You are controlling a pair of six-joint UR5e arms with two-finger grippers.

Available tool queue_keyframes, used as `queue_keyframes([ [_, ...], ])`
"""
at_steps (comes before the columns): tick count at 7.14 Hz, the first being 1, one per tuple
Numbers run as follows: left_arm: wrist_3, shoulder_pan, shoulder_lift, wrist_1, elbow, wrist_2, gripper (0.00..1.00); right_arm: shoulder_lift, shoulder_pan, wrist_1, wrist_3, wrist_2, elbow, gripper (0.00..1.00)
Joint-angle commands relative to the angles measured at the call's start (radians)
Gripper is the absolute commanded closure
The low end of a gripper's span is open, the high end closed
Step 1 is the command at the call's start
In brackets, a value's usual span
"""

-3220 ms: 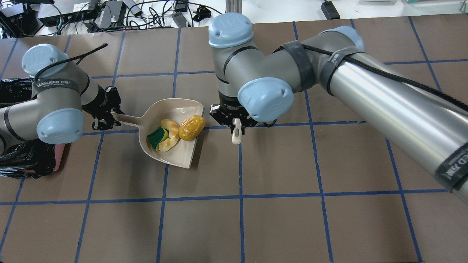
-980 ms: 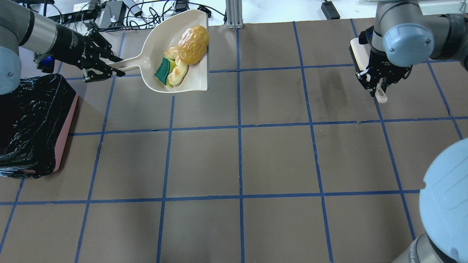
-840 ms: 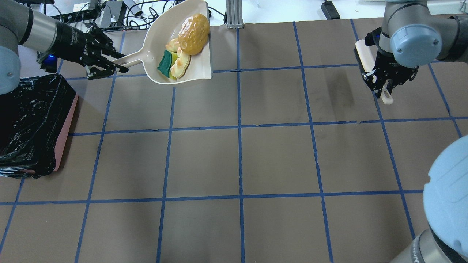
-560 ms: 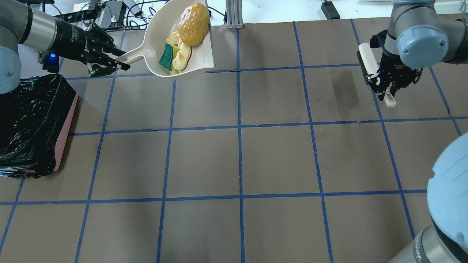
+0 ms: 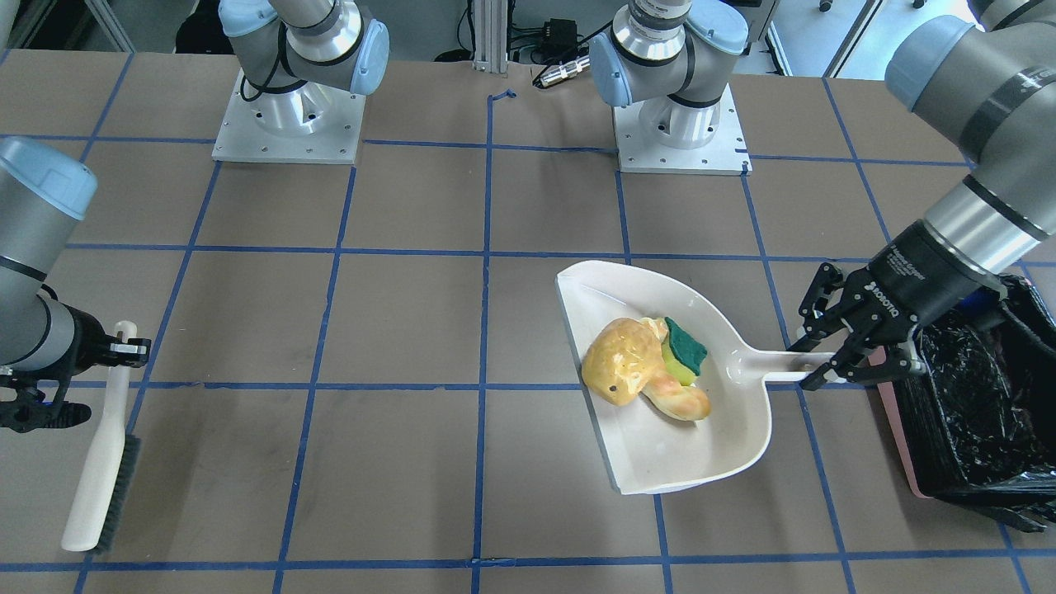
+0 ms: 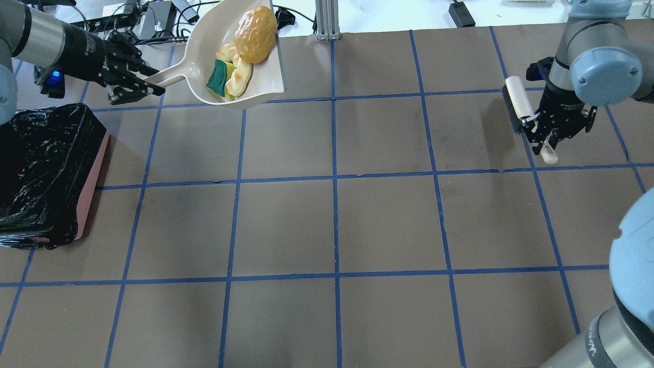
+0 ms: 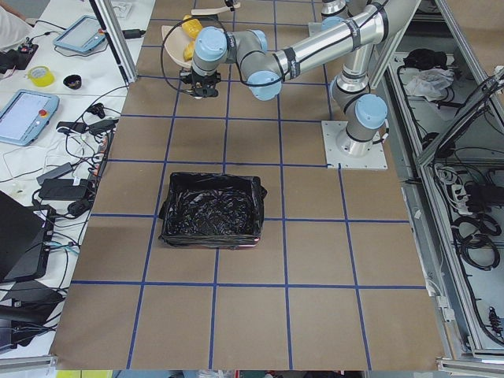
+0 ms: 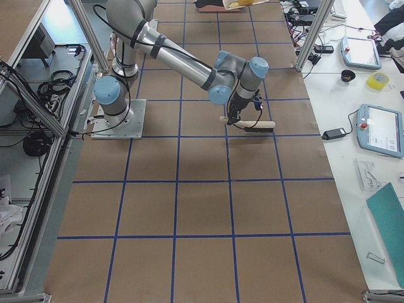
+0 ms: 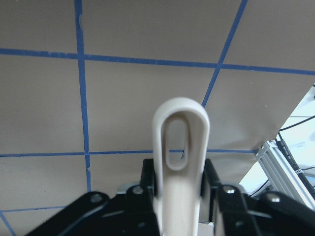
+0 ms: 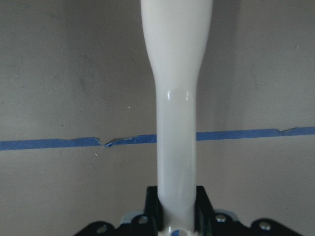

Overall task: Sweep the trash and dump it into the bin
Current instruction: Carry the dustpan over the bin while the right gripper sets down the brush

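Beige dustpan [image 5: 676, 450], brush [image 5: 92, 487]; golden-brown lump [image 5: 619, 373]; pink bin [image 5: 896, 431], black liner [image 5: 973, 388].

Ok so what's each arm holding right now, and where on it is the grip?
The left gripper has the dustpan, near the end of its handle; the right gripper has the brush, near its handle's end.

The dustpan [image 5: 685, 450] and brush [image 5: 95, 478] are smooth, faintly glossy beige plastic; the golden-brown lump [image 5: 620, 373] looks shiny and glazed, the green-backed sponge [image 5: 683, 345] matt. The bin [image 6: 92, 179] has matt pink sides under a crinkled, glossy black plastic liner [image 5: 973, 396]. The table [image 6: 286, 225] is matt brown, ruled with blue tape [image 6: 335, 225].
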State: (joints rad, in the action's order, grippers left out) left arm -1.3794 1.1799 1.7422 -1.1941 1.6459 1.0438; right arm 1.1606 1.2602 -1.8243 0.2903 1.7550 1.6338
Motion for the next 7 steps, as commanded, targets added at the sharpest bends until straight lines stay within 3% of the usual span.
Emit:
queue_keyframes([
  [1, 0.005, -0.1, 0.005, -0.006, -0.012, 0.004, 1.0, -0.005, -0.002, 0.003, 0.001, -0.003, 0.001, 1.0],
  [3, 0.032, -0.153, -0.007, -0.005, -0.027, 0.039, 1.0, -0.005, -0.002, 0.002, 0.001, -0.002, 0.001, 1.0],
  [4, 0.039, -0.19, 0.005, -0.022, -0.069, 0.039, 1.0, -0.005, -0.004, 0.003, 0.006, 0.004, 0.001, 0.92],
  [5, 0.113, -0.232, 0.011, -0.065, -0.102, 0.039, 1.0, -0.005, -0.005, 0.002, 0.021, 0.003, 0.009, 0.49],
  [6, 0.194, -0.29, 0.022, -0.111, -0.13, 0.044, 1.0, -0.004, -0.005, -0.012, 0.021, 0.008, 0.032, 0.34],
  [7, 0.221, -0.334, 0.033, -0.142, -0.152, 0.044, 1.0, -0.002, -0.005, -0.016, 0.021, 0.011, 0.035, 0.31],
])
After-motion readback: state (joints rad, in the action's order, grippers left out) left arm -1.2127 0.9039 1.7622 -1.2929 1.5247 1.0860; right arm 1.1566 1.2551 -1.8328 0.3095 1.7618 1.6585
